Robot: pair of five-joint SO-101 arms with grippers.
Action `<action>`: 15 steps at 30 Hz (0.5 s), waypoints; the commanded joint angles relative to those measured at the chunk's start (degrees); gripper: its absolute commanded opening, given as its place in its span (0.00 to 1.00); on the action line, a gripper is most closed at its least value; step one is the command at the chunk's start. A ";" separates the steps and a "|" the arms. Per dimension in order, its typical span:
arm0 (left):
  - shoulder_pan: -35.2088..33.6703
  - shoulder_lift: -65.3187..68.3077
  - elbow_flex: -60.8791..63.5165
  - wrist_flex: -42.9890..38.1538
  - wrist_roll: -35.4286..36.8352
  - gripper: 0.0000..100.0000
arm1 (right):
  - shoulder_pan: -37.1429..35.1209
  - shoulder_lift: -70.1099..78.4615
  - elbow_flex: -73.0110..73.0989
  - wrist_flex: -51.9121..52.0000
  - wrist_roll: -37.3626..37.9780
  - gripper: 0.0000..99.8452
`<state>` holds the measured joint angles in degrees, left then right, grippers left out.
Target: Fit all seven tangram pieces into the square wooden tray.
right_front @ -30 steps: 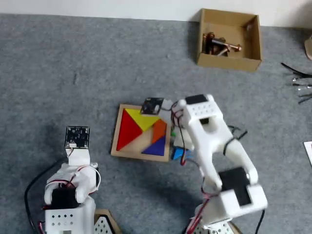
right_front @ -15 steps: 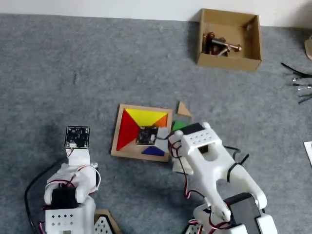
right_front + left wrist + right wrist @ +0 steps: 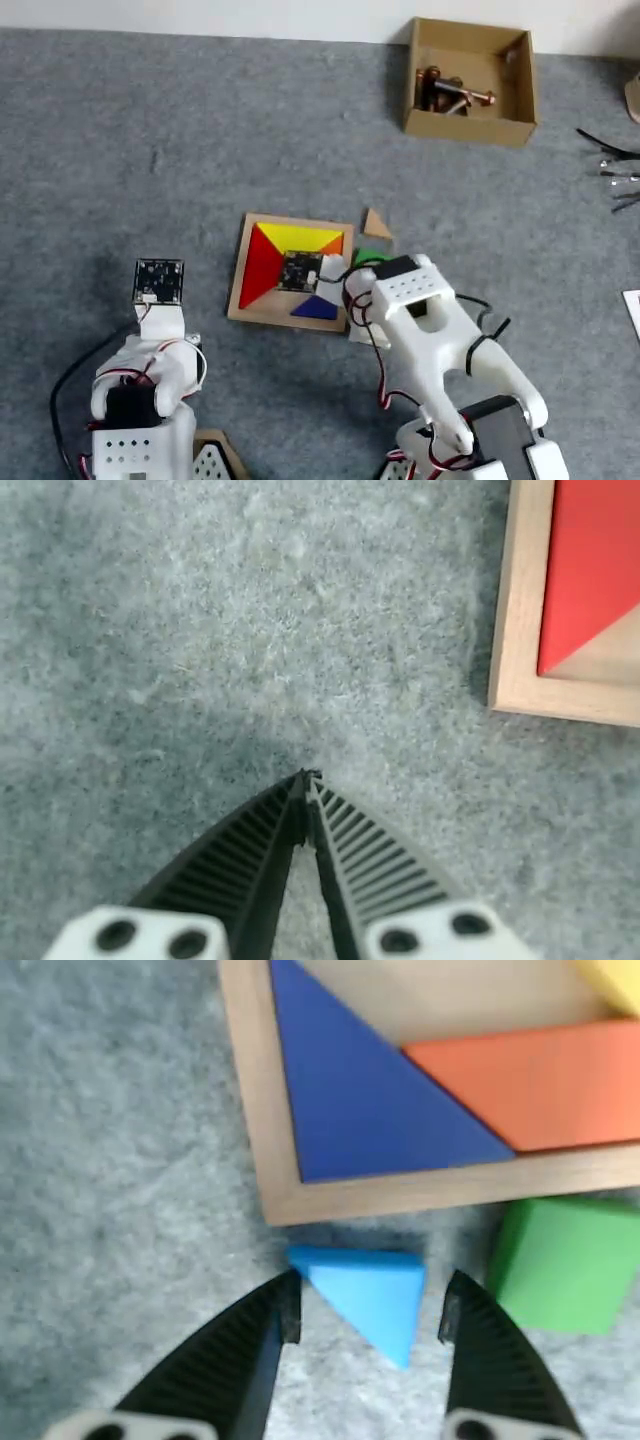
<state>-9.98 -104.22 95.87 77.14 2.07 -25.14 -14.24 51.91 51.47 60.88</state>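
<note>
- Straddling the light blue triangle (image 3: 372, 1295), our right tool (image 3: 368, 1308) stands open, a finger either side, gripping nothing; we judge it set for a pinch.
- That triangle lies on the carpet (image 3: 100, 1160) just outside the tray (image 3: 400, 1192) rim, near the green square (image 3: 560, 1260).
- Our left tool (image 3: 305, 785): closed, empty, beside the tray.

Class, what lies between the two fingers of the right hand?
A light blue triangle lies on the carpet there, just outside the edge of the wooden tray, as the right wrist view shows.
</note>
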 commanded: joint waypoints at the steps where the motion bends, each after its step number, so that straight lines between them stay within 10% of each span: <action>1: -0.66 -0.40 0.75 0.00 -0.44 0.01 | -0.57 -2.86 1.45 -3.21 -0.44 0.22; 15: -0.66 -0.40 0.75 0.00 -0.44 0.01 | -0.48 -3.12 2.86 -4.70 -0.18 0.08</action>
<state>-9.98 -104.22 95.87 77.14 2.07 -24.97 -15.38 55.08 46.99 60.88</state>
